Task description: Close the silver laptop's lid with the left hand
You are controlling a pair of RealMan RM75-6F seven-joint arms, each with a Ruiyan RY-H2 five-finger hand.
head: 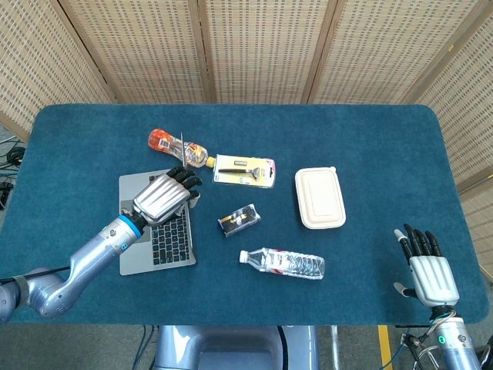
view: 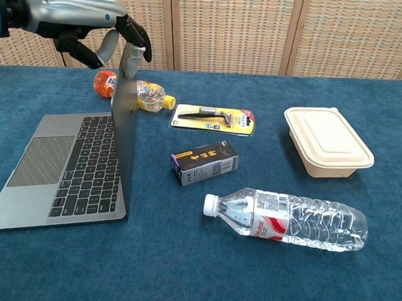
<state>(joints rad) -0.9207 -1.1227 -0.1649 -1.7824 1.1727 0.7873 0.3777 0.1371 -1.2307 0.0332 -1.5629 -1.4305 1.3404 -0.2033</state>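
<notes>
The silver laptop (view: 67,166) sits open at the table's left — black keyboard and grey trackpad facing up. Its lid (view: 124,129) stands near upright, tipped slightly over the keys, top edge under dark fingertips (view: 136,36).

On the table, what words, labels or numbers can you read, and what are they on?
None reads clearly.
Small dark box: gold characters, too blurred.
Water bottle: red and white label, print too small.
Razor card: yellow packaging, text illegible.
Orange bottle: label unreadable.
Laptop: key legends too small.
</notes>
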